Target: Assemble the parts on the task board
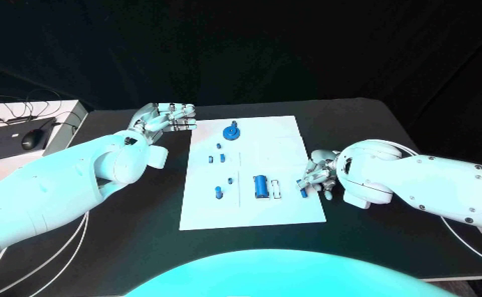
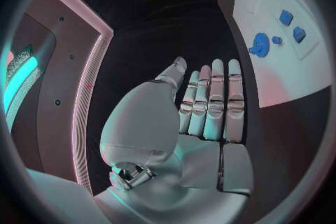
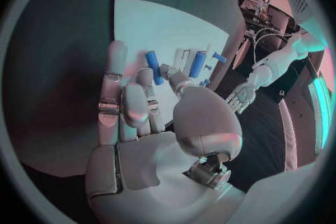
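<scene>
The white task board [image 1: 286, 136] lies mid-table. On it are a round blue part [image 1: 232, 132], several small blue parts [image 1: 219, 147] down its left half, and a blue cylinder [image 1: 261, 185] beside a pale piece [image 1: 275, 187]. My left hand [image 1: 166, 119] hovers off the board's far left corner, fingers straight and apart from every part; the left wrist view shows this hand [image 2: 206, 112] flat, with the round part [image 2: 260, 43] beyond it. My right hand [image 1: 320, 175] hovers over the board's right edge. Its thumb and a finger [image 3: 140, 101] flank a short blue part [image 3: 153, 61], also visible as a short blue part [image 1: 304, 191] from the head; a grip is unclear.
A pale box [image 1: 63, 110] with a dark mouse [image 1: 33, 139] and cables sits at the table's far left. Black table [image 1: 352, 119] surrounds the board on all sides, with its right edge sloping past my right arm.
</scene>
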`<state>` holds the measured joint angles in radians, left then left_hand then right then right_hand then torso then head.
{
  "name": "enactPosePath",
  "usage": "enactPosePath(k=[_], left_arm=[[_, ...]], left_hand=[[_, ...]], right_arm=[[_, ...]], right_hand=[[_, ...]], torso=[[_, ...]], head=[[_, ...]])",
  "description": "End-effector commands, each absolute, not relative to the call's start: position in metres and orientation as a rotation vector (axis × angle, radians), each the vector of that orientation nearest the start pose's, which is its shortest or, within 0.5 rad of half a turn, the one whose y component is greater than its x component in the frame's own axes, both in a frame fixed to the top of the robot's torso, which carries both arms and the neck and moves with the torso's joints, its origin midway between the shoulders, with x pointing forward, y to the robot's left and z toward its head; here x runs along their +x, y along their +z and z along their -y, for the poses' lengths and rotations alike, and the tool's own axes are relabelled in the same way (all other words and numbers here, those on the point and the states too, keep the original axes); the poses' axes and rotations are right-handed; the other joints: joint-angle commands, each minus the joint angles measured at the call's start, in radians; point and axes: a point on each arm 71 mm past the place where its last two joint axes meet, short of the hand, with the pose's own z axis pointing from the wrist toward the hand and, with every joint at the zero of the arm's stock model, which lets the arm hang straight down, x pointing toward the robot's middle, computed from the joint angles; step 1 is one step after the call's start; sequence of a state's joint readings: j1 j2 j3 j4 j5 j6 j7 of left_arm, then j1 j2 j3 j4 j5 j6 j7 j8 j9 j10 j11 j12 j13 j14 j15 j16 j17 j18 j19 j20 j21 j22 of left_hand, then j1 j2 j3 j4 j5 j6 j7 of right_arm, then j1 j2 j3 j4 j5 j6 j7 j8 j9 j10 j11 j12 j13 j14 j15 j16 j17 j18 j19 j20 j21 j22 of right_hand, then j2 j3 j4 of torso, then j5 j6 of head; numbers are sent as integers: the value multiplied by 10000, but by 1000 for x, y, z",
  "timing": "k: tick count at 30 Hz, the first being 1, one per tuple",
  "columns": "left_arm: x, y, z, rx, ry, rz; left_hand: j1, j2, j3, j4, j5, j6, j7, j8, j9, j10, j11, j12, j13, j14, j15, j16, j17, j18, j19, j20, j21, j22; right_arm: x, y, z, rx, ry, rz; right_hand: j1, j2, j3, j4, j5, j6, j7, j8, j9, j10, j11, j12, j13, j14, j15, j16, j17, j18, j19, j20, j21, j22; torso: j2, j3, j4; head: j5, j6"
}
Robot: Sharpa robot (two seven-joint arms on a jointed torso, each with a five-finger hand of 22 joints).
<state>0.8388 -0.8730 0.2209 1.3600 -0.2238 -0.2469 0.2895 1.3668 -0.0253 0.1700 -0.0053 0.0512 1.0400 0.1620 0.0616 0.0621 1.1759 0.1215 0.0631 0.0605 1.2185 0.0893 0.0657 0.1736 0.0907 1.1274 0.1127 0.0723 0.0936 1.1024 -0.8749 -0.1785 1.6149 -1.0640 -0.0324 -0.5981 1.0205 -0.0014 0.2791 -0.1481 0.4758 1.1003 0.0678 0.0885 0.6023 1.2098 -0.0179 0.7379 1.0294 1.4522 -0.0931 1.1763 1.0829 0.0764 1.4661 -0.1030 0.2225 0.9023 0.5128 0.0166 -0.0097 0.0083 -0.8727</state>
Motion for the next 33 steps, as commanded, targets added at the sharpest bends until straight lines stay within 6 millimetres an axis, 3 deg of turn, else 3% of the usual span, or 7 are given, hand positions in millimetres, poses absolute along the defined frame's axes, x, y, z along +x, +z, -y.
enactPosePath(k=[1, 13, 18, 33], left_arm=[[470, -279, -279, -12375, -13367, -15027], [470, -279, -279, -12372, -13389, -15042], [470, -279, -278, -12368, -13409, -15048], [470, -278, -278, -12361, -13421, -15055]], left_hand=[[7, 67, 6, 52, -4, 0, 17, 19, 4, -48, -32, -19, 0, -11, -5, -7, 12, -76, 86, 4, 42, -14], [7, 67, 6, 52, -4, 0, 17, 19, 4, -48, -32, -19, 0, -11, -5, -7, 12, -76, 86, 4, 42, -14], [7, 67, 6, 52, -4, 0, 17, 19, 4, -48, -32, -19, 0, -11, -5, -7, 12, -76, 86, 4, 42, -14], [6, 42, 14, 45, -4, 1, 12, 19, 4, -50, -31, -20, 0, -14, -4, -7, 17, -75, 86, 4, 42, -20]], right_arm=[[407, -302, 214, 3422, 3359, -24605], [406, -298, 194, 3598, 4083, -24773], [407, -299, 184, 3620, 4342, -24838], [415, -308, 169, 3599, 4454, -24944]], right_hand=[[71, -62, 976, -1053, 17, 79, -20, 1, 20, -11, -90, 50, -11, 17, 58, -50, 13, 174, 145, 42, -30, 5], [74, -67, 684, -901, 86, 82, -33, -7, -13, -4, -90, 90, -11, 25, 60, -51, 24, 161, 187, 41, -94, -20], [166, 28, 220, -869, 421, 76, -34, -10, -37, -19, -87, 116, -7, 29, 59, -48, 33, 158, 214, 42, -139, -36], [130, 50, 153, -823, 402, 75, -34, -17, -58, -25, -83, 127, -6, 24, 63, -56, 25, 156, 216, 45, -155, -40]], torso=[[2, -1, 1], [0, -3, 1], [-1, -5, 4], [5, -1, -4]], head=[[22, 1], [62, 1], [62, 1], [92, 1]])
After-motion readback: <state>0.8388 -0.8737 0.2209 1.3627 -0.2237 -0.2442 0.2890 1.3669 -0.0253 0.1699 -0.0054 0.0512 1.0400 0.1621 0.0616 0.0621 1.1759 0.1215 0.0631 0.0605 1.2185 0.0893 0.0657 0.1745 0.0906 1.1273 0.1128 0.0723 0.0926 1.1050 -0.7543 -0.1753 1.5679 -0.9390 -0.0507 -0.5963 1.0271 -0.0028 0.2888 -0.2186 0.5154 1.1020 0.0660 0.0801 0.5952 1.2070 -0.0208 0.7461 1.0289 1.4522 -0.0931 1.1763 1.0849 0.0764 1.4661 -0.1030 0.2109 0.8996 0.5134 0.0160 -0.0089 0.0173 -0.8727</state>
